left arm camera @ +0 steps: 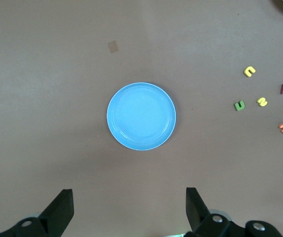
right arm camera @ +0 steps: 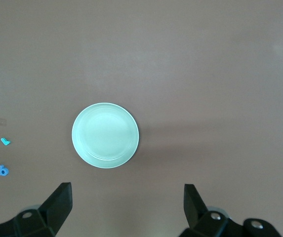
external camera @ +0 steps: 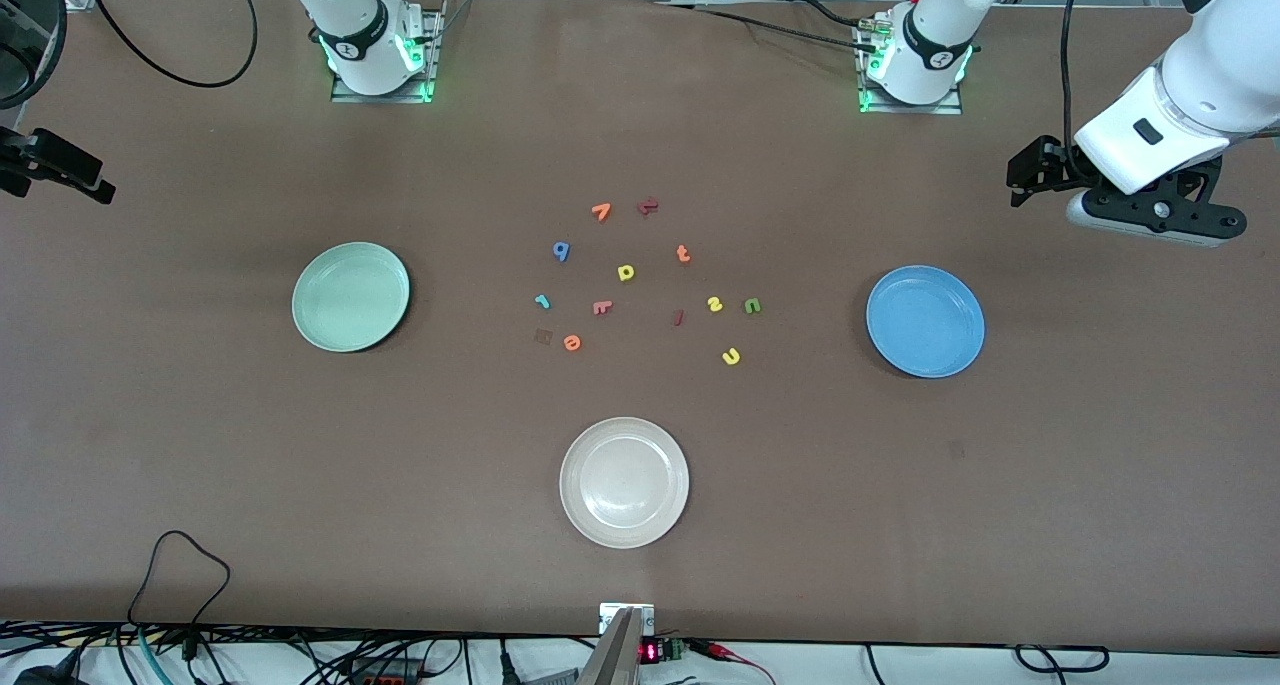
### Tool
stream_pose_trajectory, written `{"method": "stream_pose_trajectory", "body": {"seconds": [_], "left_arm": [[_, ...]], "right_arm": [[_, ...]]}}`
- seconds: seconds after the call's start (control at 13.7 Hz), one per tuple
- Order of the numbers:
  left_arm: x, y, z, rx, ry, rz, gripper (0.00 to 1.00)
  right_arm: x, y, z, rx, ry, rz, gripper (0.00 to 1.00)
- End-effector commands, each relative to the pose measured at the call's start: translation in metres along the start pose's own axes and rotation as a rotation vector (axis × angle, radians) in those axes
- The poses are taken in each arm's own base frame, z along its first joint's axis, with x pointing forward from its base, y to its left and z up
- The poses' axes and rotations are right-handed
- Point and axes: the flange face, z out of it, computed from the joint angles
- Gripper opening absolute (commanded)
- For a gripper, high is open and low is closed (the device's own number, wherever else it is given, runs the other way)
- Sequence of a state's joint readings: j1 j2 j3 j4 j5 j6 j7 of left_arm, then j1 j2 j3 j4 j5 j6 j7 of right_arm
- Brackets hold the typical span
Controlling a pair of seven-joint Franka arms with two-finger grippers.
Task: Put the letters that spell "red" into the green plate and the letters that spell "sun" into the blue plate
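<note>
The green plate lies toward the right arm's end of the table, and the blue plate toward the left arm's end. Neither holds anything. Between them lie the teal "r", blue "d", orange "e", yellow "s", yellow "u" and green "n". My left gripper hangs open high over its end of the table. My right gripper hangs open over its own end.
A cream-white plate sits nearer the front camera than the letters. Other letters lie in the cluster: a yellow "d/p", a pink one, an orange "t", an orange one and dark red ones.
</note>
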State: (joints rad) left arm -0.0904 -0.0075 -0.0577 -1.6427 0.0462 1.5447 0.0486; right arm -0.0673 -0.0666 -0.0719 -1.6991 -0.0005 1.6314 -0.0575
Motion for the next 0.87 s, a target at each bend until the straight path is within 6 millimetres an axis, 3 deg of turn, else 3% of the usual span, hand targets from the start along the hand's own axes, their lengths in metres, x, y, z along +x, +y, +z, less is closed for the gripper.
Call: {"method": "stream_pose_trajectory", "body": {"seconds": [0.0, 0.36, 0.8], "left_arm": [[0.0, 0.001, -0.007, -0.007, -0.004, 0.011, 1.0], [0.0, 0.001, -0.007, -0.008, -0.004, 0.01, 1.0], [-0.001, 0.007, -0.008, -0.014, -0.005, 0.019, 1.0]], "right_arm": [[-0.008, 0.0, -0.008, 0.005, -0.021, -0.011, 1.0], [0.001, -0.007, 0.004, 0.004, -0.034, -0.014, 1.0], [0.031, -0.054, 0.055, -0.003, -0.082, -0.091, 1.0]]}}
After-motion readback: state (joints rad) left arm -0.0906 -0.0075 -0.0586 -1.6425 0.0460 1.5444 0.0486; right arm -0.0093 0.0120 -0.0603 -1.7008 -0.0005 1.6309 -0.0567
